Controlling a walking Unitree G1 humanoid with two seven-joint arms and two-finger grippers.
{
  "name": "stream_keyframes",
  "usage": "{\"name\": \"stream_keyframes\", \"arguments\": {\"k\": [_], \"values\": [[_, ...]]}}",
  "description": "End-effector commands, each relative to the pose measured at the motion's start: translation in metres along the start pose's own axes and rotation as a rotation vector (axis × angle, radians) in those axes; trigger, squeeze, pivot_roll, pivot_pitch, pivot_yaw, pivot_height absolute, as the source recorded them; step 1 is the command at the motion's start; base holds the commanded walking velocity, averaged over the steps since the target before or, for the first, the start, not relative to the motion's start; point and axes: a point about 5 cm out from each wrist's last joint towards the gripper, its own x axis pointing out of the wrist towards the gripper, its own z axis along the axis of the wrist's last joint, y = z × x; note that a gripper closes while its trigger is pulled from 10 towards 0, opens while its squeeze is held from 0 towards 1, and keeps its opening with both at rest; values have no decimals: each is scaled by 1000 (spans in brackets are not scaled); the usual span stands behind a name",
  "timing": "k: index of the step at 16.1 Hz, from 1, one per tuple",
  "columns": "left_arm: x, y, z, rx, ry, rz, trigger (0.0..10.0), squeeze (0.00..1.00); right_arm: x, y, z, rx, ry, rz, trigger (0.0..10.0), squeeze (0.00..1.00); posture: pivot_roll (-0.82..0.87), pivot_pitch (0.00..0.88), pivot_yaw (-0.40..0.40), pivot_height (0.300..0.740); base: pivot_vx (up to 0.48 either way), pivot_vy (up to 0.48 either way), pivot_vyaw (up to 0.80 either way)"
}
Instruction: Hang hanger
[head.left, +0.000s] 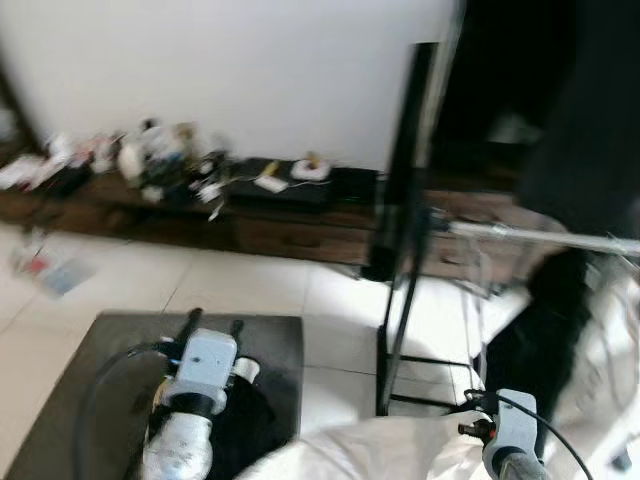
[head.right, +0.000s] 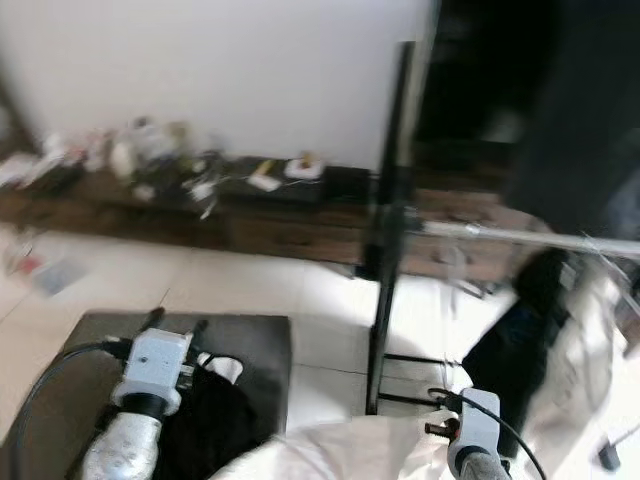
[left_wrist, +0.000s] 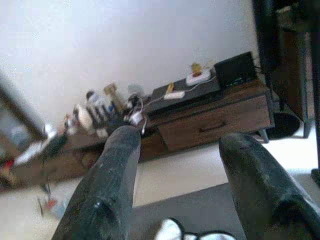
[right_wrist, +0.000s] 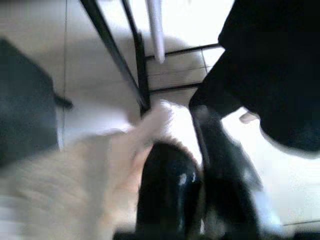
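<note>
two grippers of mine sit low in the head views, both blurred. on my left, my left gripper (left_wrist: 175, 150) hangs over a dark low seat or table on the pale tiled floor (head.left: 250, 285), its fingers (left_wrist: 112, 175) spread well apart with nothing between them; beyond them runs a low wooden cabinet (left_wrist: 210, 122) strewn with small clutter. moving right, a black rack post (head.left: 405, 210) stands upright, and a silver rail (head.left: 540, 238) runs from it toward the right edge, dark clothes (head.left: 545, 320) hanging under it. low and to the right, my right gripper (right_wrist: 195, 165) has its fingers close together, pinching a cream garment (head.left: 370, 450) that drapes across the bottom. i cannot make out a hanger for certain.
</note>
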Motion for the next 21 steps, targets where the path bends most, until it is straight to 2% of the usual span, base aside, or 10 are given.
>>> {"name": "stream_keyframes", "arguments": {"k": [1, 6, 9, 11, 14, 21], "values": [[1, 7, -3, 12, 14, -2, 10000, 0, -1, 9, -9, 34, 23, 7, 10000, 0, 146, 0, 49, 740, 0, 0, -781], [2, 19, -4, 5, 24, 32, 10000, 0, -1, 27, -15, 32, 42, 71, 10000, 0, 173, 0, 66, 740, 0, 0, -781], [3, 20, -4, -8, 26, 50, 10000, 0, 0, 30, -14, -25, 53, 121, 10000, 0, 174, 2, 57, 740, 0, 0, -777], [3, 20, -4, -15, 24, 52, 10000, 0, -1, 33, -13, -87, 54, 202, 10000, 0, 161, 15, 45, 740, 0, 0, -631], [1, 17, -5, -37, 29, 76, 10000, 0, -2, 26, -14, -105, 44, 205, 10000, 0, 156, 29, 23, 740, 0, -89, 0], [-3, 13, -6, -51, 39, 86, 10000, 0, -2, 16, -5, -138, 3, 223, 10000, 0, 147, 53, -8, 740, 0, -403, 0]]}}
